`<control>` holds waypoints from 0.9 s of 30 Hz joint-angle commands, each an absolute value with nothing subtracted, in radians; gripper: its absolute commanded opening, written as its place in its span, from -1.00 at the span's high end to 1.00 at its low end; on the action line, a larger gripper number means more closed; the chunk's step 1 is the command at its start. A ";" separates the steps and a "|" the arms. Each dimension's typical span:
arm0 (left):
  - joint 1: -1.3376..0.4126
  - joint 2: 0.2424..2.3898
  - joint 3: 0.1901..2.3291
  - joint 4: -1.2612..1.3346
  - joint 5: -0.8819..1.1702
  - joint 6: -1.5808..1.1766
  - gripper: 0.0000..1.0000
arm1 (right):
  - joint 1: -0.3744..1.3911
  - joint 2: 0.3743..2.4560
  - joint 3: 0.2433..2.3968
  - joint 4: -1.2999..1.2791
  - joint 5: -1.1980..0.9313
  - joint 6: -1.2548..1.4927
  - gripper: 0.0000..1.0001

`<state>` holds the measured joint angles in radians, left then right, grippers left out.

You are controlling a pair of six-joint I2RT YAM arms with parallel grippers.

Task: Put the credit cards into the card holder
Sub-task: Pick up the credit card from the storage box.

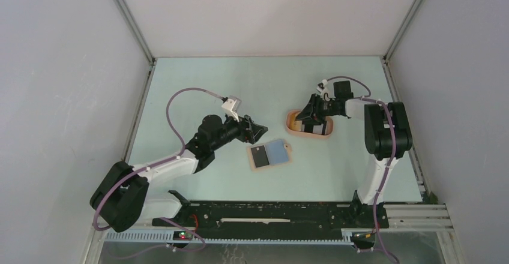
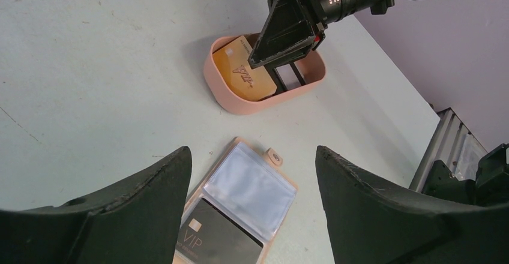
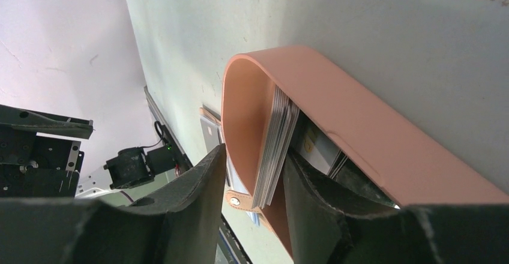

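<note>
Right gripper (image 1: 310,120) dips into peach-pink oval tray (image 2: 237,103), jaws part-spread astride upright stack of thin plastic credit cards (image 3: 276,138), not yet pinching.
Left gripper (image 2: 252,156) released, empty, hovers near tray over opened tan leather-like card holder (image 1: 270,154), likely to steady it.

One card holder (image 1: 269,153), one tray (image 2: 240,102), several cards (image 2: 243,72)

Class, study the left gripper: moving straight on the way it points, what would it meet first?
Most likely the right gripper, ahead of the open jaws of the left gripper; depth is unclear.
</note>
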<state>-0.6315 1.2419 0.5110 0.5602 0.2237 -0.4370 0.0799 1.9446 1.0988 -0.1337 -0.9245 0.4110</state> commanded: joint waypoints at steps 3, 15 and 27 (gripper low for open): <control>-0.624 1.241 0.494 0.618 0.247 -0.453 -0.60 | 0.109 1.973 1.159 -0.162 -0.931 0.392 -0.02; -0.624 1.246 0.488 0.621 0.246 -0.455 -0.60 | 0.127 2.010 1.190 -0.204 -0.911 0.373 -0.05; -0.620 1.239 0.479 0.620 0.240 -0.454 -0.60 | 0.081 1.953 1.192 -0.208 -0.954 0.377 -0.01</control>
<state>-0.6289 1.2438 0.5030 0.5747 0.2398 -0.4461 0.0990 1.9938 1.1625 -0.2012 -0.9237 0.3916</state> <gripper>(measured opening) 0.802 0.508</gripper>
